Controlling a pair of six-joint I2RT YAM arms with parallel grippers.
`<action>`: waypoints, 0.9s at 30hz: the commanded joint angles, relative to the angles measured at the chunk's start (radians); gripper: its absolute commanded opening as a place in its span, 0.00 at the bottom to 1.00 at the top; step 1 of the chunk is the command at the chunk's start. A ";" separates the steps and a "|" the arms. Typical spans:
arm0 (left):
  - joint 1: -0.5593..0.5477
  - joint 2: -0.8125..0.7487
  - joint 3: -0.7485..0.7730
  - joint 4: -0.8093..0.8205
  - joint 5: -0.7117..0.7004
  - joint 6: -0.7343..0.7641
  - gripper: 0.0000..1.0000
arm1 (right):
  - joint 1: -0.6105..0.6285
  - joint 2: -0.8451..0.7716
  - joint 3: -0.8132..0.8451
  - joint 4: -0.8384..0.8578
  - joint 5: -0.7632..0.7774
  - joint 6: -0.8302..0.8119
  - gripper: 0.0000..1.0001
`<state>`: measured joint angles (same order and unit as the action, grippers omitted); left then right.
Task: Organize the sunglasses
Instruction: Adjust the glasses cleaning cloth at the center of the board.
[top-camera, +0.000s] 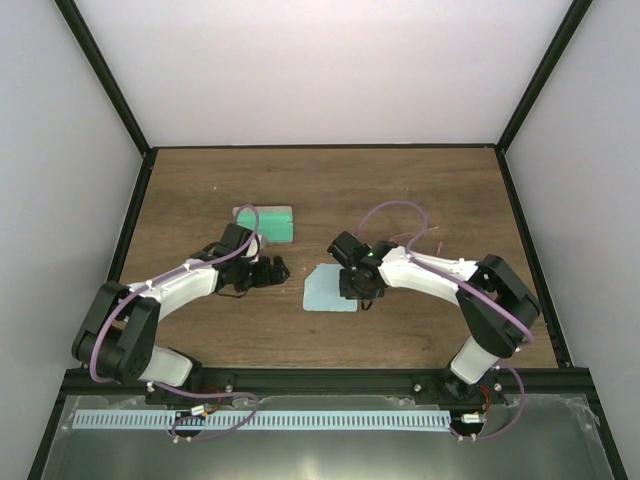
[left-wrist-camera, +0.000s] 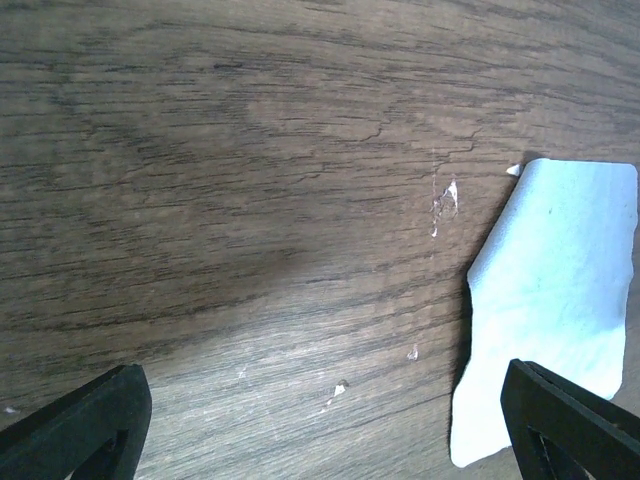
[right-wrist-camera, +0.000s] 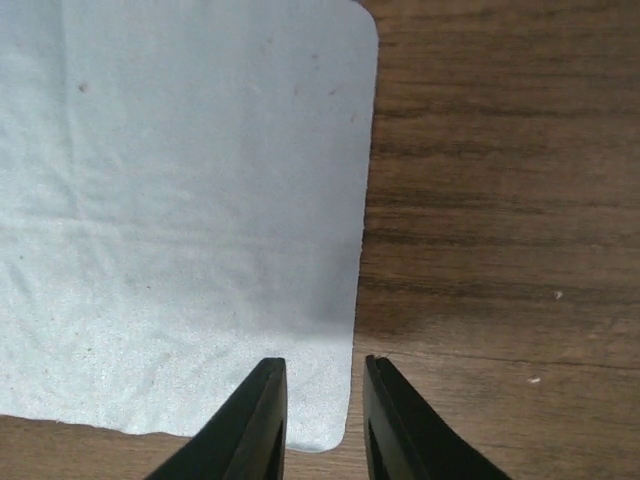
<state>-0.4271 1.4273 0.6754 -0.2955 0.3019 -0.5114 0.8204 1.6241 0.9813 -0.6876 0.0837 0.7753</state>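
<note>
The left claw (left-wrist-camera: 325, 380) is released wide beside the light blue cloth (top-camera: 325, 296). The right claw (right-wrist-camera: 325, 368), nearly clenched and grasping nothing, hovers over the cloth's edge on the counter (top-camera: 420, 190).

1. The table (left-wrist-camera: 250, 200) was dark wood-grain, matt with a faint sheen, marked by a few pale chips.
2. The cloth (right-wrist-camera: 180, 200) was light blue fabric, matt, finely grained and softly creased.
3. The fingers (right-wrist-camera: 255, 425) of the right gripper (right-wrist-camera: 322, 372) and those of the left gripper (left-wrist-camera: 325, 380) looked like smooth, dull black plastic.
4. The sheet (top-camera: 300, 455) at the near edge was grey metal, dully shiny.
</note>
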 joint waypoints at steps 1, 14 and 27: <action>0.002 -0.025 0.006 -0.017 0.017 0.017 0.98 | 0.003 -0.016 0.079 0.004 0.042 0.001 0.24; 0.002 -0.030 -0.007 -0.023 -0.006 0.008 0.99 | 0.001 0.007 -0.167 0.228 -0.185 0.089 0.01; 0.003 0.020 0.002 0.020 0.015 0.007 0.99 | -0.032 -0.239 -0.245 0.038 -0.118 0.109 0.01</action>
<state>-0.4271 1.4307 0.6712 -0.3016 0.3016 -0.5121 0.8028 1.4410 0.7113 -0.5667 -0.0662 0.8661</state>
